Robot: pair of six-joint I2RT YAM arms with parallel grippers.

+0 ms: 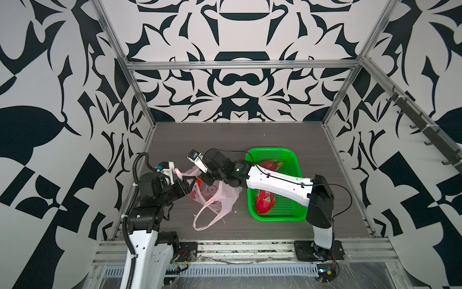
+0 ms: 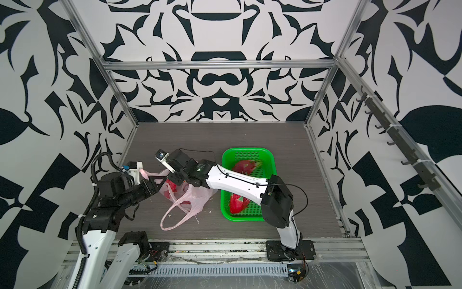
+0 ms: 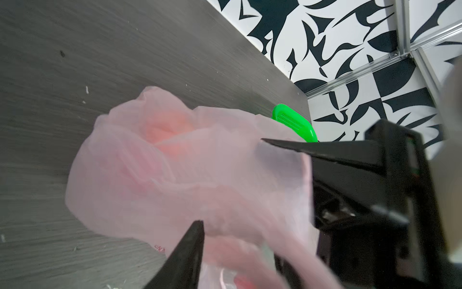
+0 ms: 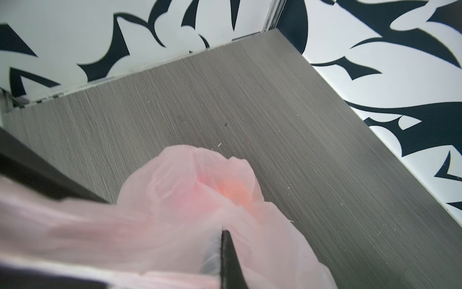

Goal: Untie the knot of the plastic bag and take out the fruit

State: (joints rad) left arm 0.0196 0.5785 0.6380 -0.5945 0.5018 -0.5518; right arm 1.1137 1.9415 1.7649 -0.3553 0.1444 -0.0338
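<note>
Top views, both of them: the green basket (image 1: 270,150) sits on the right half of the grey table (image 1: 250,135). It holds a dragon fruit (image 1: 271,165) at the far end and a second dragon fruit (image 1: 265,201) at the near end, each partly hidden under the right arm's white forearm. Just left of the basket the plastic bag (image 1: 225,195) lies crumpled on the table, mouth slack. One loop handle (image 1: 201,228) trails loose toward the front edge. Inside the bag a red fruit (image 1: 195,194) shows through the film, and I cannot tell how many more pieces are in there.

The left gripper (image 1: 192,181) is at the bag's left rim. In the left wrist view its jaws stand well apart, about half spread. Pink film stretches across the gap and veils one finger, and nothing is pinched between them. An orange-pink glow (image 3: 165,140) shines through the plastic beyond, and a corner of the basket peeks over the bag.

The right gripper (image 1: 208,181) reaches across the middle, down into the bag's mouth. In the right wrist view its jaws are closed into one thin dark blade, with pink film gathered and pulled tight at the tip, so it has the bag's plastic nipped there. The same orange glow sits under the film just past the fingertips (image 4: 226,250).
</note>
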